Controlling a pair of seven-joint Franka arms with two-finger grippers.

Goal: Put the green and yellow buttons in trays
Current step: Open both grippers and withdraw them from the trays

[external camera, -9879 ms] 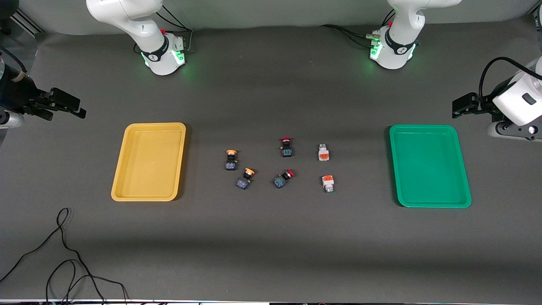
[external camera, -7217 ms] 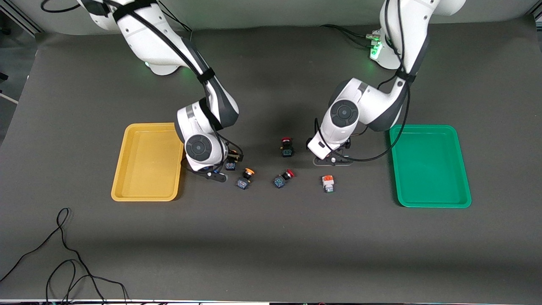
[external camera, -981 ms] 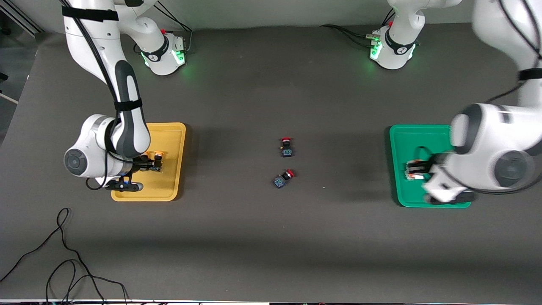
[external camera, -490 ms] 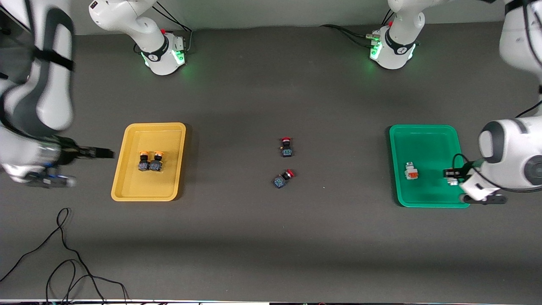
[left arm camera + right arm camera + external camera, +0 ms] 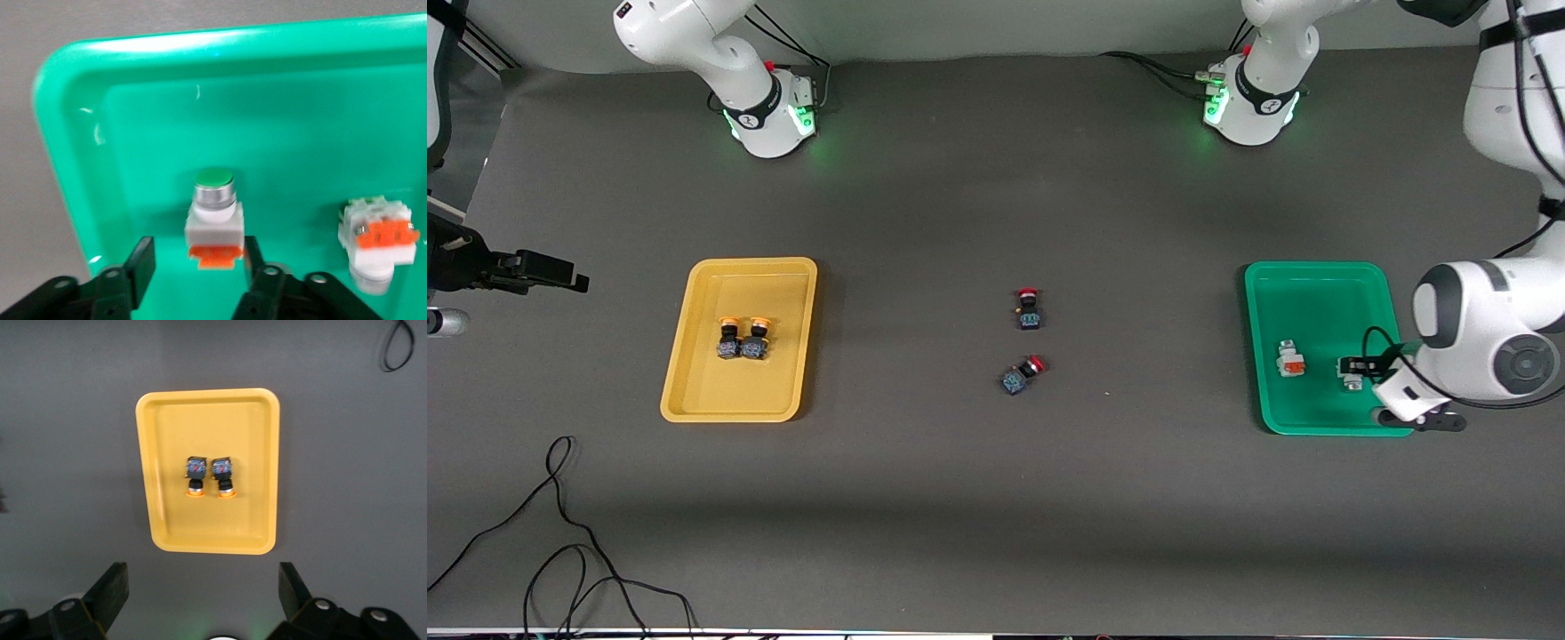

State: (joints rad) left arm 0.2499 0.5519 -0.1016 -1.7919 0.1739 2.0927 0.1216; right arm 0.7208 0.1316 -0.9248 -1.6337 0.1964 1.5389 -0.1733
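Both trays loaded, both arms off to the table's ends

Front view: two yellow buttons (image 5: 743, 340) sit in the yellow tray (image 5: 694, 391); two white buttons (image 5: 1290, 359) lie in the green tray (image 5: 1316, 284); red buttons (image 5: 1029, 309) wait mid-table on grey cloth (image 5: 996, 498).
Left wrist view: left gripper (image 5: 195, 267) straddles one white button, jaws spread, gripping nothing; pulling away could clip it.
Right wrist view: right gripper (image 5: 203, 590), wide open and empty, hangs near the yellow tray.

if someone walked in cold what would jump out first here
Two bright trays: the yellow tray toward the right arm's end holds two yellow-capped buttons side by side, and the green tray toward the left arm's end holds two white buttons. Two red-capped buttons lie on the dark table between the trays.
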